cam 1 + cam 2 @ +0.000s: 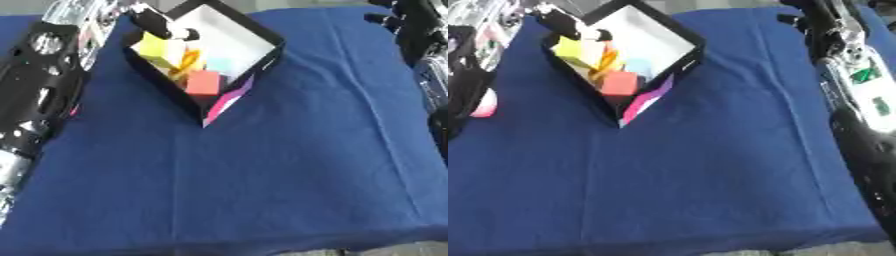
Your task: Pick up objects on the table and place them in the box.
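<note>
Left eye view showed the box [254, 32], black-walled and white inside, sitting at the far left of a blue cloth [262, 175] with one corner pointing toward the robot. Inside it lay a yellow block [153, 47], an orange piece [189, 60], a pale blue piece [219, 64] and a red block [203, 82], all crowded toward the near-left wall. The left hand [162, 24] reached over the box's far-left rim, its dark fingers sticking out roughly level; whether they were curled or pinching anything could not be told. The right hand [811, 17] showed only at the top right edge, well apart from the box, its fingers too dim to judge. In the right eye view a pink rounded thing [485, 105] peeped out by the left arm, at the cloth's left edge.

The main risk seemed to be the left hand catching the rim as it lifted away, which could drag or tip the light box and spill the blocks. The pink thing sat half hidden beside the arm, so a sweep of that arm might knock it off the table.
</note>
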Available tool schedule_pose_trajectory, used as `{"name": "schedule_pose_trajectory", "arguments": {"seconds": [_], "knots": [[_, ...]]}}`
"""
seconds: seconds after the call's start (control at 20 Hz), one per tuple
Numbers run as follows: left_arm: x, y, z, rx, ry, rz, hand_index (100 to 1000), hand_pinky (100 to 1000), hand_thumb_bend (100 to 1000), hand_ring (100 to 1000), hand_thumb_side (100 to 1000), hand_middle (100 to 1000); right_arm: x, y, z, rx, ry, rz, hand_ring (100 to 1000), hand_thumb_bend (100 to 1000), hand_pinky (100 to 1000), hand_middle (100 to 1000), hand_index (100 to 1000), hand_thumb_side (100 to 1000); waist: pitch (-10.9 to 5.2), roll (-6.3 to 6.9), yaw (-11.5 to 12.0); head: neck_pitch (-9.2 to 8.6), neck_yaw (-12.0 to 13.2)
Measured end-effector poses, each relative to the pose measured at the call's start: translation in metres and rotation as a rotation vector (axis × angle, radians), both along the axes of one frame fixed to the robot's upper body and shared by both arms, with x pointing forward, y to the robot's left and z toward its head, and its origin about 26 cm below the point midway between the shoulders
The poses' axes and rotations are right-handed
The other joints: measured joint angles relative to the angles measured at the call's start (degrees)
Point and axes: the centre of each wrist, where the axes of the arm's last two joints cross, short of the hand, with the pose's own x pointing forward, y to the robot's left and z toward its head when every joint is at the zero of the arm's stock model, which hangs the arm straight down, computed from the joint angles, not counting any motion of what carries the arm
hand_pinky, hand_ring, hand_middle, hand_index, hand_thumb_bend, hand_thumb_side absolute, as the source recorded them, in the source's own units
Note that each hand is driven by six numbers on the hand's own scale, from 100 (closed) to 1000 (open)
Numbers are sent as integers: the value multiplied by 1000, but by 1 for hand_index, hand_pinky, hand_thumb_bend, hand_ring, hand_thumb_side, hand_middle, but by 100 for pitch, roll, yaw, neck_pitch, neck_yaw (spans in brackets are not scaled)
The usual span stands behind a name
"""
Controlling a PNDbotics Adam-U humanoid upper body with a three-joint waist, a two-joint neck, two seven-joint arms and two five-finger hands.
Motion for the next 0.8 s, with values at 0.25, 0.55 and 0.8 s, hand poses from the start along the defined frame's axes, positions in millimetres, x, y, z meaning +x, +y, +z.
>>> {"name": "schedule_pose_trajectory", "arguments": {"seconds": [0.25, 0.55, 0.8], "knots": [[-10, 39, 27, -123, 0, 39, 889, 867, 398, 808, 518, 777, -1, -7, -3, -10, 6, -19, 901, 136, 826, 818, 862, 607, -6, 1, 115, 0, -87], [-22, 100, 44, -216, 172, 152, 886, 887, 333, 826, 536, 787, -3, -14, -6, -20, 14, -40, 901, 136, 826, 818, 861, 609, -6, 2, 223, 0, -173], [-35, 124, 46, -210, 377, 206, 894, 897, 339, 842, 665, 801, -3, -16, -7, -23, 18, -46, 901, 135, 826, 818, 861, 612, -6, 2, 260, 0, -203]]}}
